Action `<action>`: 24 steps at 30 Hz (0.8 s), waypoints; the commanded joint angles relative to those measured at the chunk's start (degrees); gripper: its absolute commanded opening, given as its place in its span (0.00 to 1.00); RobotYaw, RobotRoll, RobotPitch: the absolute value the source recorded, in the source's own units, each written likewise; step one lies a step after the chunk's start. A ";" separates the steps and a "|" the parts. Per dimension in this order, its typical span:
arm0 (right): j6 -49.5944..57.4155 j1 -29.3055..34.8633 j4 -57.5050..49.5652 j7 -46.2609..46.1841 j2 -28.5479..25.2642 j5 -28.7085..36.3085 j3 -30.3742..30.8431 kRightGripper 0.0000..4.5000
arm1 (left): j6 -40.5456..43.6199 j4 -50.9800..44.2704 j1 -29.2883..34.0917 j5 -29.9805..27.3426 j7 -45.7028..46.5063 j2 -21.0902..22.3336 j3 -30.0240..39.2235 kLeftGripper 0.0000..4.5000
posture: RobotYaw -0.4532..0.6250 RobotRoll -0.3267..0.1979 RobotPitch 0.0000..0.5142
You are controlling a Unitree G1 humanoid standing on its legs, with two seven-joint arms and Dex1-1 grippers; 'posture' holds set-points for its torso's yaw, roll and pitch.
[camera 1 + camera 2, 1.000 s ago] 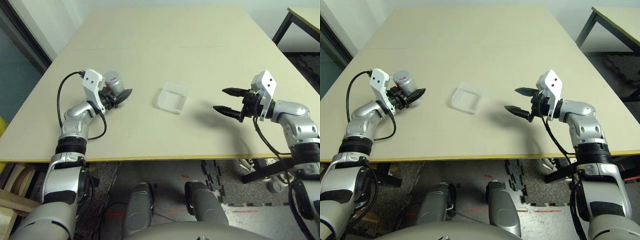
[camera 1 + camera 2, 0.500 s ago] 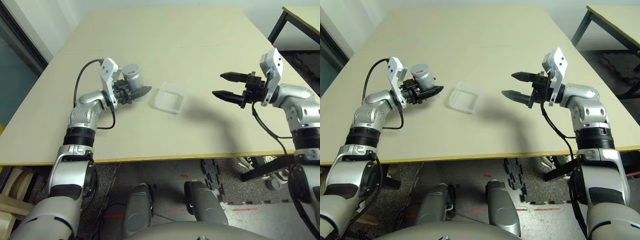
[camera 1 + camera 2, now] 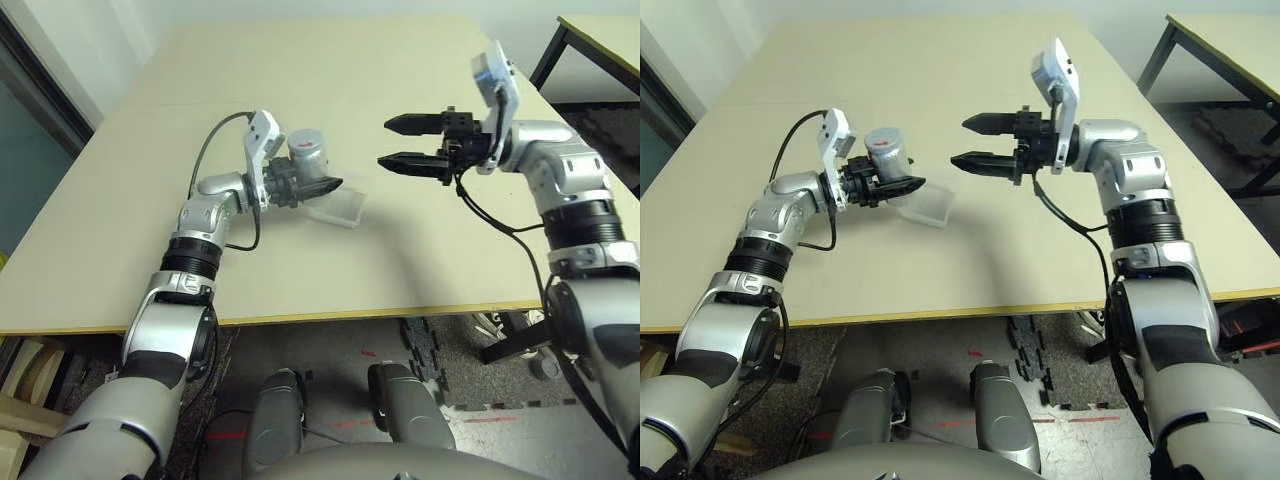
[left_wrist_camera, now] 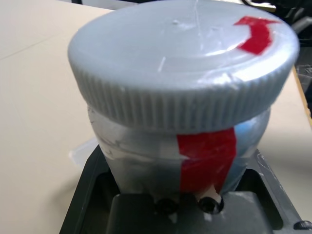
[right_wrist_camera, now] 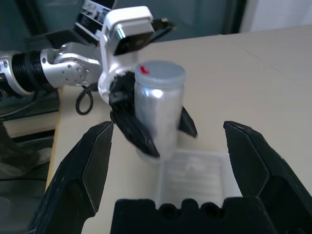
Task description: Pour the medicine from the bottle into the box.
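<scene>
Both arms converged on box [image 3: 335,205]: left gripper [image 3: 322,186] clamps capped bottle [image 3: 305,160] upright beside it; right gripper [image 3: 402,142] agape above. Bottle light, rigid, slick; take ribbed cap.

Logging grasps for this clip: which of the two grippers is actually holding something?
The left gripper, shut on the capped silvery bottle beside the clear box; the right gripper is open and holds nothing.

The small silvery-grey bottle [image 4: 180,97] with the red stripe had its grey ribbed lid [image 4: 185,63] on, so nothing inside could be seen. At its 5 o'clock, the shallow clear plastic box [image 3: 338,205] was partly hidden behind the black left gripper [image 3: 322,187].
</scene>
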 commanded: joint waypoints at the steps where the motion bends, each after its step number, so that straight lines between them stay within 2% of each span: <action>1: -1.92 -2.24 3.57 0.59 1.75 -1.59 0.98 1.00 | 0.05 0.39 -1.21 1.66 -1.38 0.25 -1.80 0.62 | 0.18 0.62 0.07; 10: -4.46 -6.16 10.34 1.53 6.70 -3.61 1.47 1.00 | -0.59 0.94 -2.25 2.73 -2.03 -0.85 -3.31 0.62 | 0.18 0.62 0.07; 24: -7.21 -8.95 16.41 2.06 10.75 -6.32 0.99 1.00 | -0.78 0.95 -2.52 2.64 -2.09 -2.01 -3.87 0.62 | 0.18 0.62 0.09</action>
